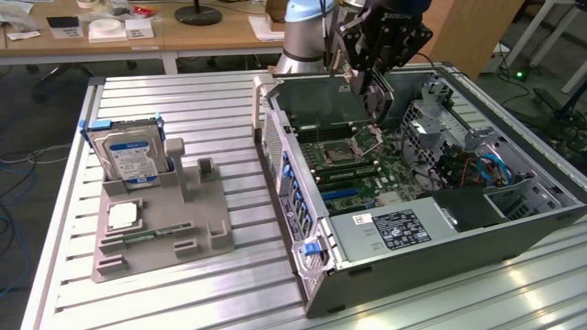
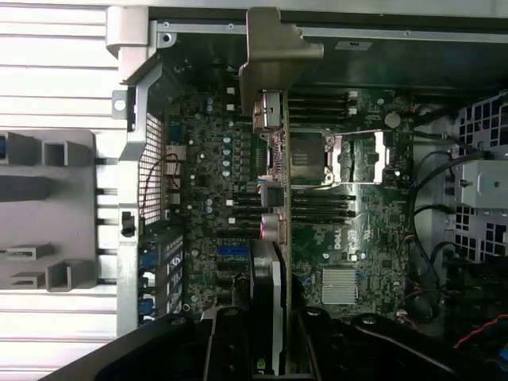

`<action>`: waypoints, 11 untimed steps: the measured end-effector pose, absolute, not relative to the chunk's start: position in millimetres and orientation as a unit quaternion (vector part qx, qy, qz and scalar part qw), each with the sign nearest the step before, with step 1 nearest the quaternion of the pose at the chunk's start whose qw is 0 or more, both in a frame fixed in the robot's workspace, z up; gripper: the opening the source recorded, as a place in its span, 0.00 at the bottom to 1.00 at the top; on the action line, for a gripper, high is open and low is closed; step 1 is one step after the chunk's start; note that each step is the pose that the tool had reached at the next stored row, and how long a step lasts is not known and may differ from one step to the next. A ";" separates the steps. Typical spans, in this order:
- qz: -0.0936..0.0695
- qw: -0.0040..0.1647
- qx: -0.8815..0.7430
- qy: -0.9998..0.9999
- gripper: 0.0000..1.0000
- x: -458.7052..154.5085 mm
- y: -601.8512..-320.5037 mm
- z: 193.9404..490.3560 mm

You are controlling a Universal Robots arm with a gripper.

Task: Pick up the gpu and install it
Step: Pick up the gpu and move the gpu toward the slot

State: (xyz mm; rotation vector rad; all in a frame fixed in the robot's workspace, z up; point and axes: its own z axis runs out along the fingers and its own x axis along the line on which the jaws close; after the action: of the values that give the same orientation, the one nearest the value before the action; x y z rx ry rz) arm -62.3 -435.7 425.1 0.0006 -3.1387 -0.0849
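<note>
The slatted metal worktop (image 1: 183,110) carries an open computer case (image 1: 458,240) with its motherboard (image 1: 367,180) exposed. The arm (image 1: 307,24) reaches in from 12 o'clock in the exterior view. At 9 o'clock from the case sits a grey fixture (image 1: 206,213), with 1 hard drive (image 1: 130,155) upright at its 11 o'clock corner. The jaws are clamped on the gpu (image 2: 274,238), held edge-on over the motherboard inside the case; whether it touches the board I cannot tell. 1 square silver chip (image 1: 124,215) lies at 6 o'clock of the drive.
</note>
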 end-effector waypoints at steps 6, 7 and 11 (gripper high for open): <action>-0.027 0.001 0.000 -1.000 0.28 -47.4 -435.7 425.0; -0.027 0.001 0.000 -1.000 0.28 -45.1 -435.7 425.0; -0.027 0.001 0.000 -1.000 0.28 -35.6 -435.7 424.8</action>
State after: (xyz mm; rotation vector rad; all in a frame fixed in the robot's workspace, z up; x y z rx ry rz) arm -35.6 -435.7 424.8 0.0008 -3.1388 -0.0849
